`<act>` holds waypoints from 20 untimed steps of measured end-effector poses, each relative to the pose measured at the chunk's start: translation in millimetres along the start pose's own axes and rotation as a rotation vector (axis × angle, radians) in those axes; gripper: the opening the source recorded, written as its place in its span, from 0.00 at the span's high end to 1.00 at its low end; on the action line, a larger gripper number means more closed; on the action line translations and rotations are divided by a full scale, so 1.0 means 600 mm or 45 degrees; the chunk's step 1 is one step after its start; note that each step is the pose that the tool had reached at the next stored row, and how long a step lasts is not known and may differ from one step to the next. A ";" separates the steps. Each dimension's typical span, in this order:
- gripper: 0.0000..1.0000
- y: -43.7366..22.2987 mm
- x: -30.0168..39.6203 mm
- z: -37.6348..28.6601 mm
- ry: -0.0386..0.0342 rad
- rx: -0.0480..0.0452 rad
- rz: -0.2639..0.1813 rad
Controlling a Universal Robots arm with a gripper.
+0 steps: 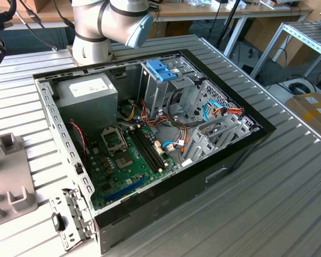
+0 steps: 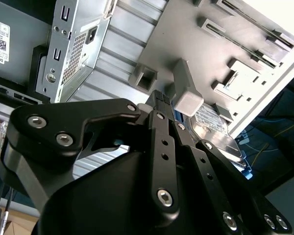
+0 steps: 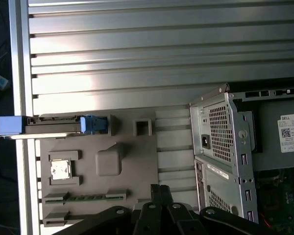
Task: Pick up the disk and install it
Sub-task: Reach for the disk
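The disk (image 3: 54, 126) stands on its long edge in a slot along one border of the grey tray (image 3: 137, 161), its light-blue rail showing past both ends of the dark drive body. In the second wrist view the disk (image 2: 213, 122) shows its labelled face beside a raised block of the tray (image 2: 186, 39).

The hand (image 3: 160, 190) hangs above the tray on the side away from the disk, well apart from it. Its fingers are drawn together with nothing between them; in the second wrist view the hand (image 2: 162, 100) has its tips over one of the tray's blocks.

The tray (image 1: 16, 176) lies on the slatted counter (image 1: 289, 193). To the tray's side, toward the exterior view's right, sits the open computer case (image 1: 230, 160), a blue latch (image 1: 161, 69) inside it. The arm (image 1: 117, 21) rises beyond the case.
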State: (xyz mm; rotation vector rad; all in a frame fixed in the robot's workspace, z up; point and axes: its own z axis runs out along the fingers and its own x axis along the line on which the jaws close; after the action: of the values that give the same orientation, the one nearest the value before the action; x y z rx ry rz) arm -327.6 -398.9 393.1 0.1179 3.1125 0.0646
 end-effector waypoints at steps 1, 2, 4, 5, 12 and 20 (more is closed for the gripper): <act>0.89 0.000 0.001 0.000 0.0000 0.000 0.000; 0.89 0.000 0.001 0.000 0.0000 0.000 0.000; 0.89 0.000 0.003 0.000 0.0000 0.000 0.000; 0.89 0.000 0.003 0.000 0.0000 0.000 0.000; 0.89 -0.001 0.010 0.000 -0.0001 0.000 0.000; 0.89 -0.001 0.015 0.000 0.0000 0.000 0.000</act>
State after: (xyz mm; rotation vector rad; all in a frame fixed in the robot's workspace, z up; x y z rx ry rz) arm -336.9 -398.9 393.0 0.1180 3.1125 0.0646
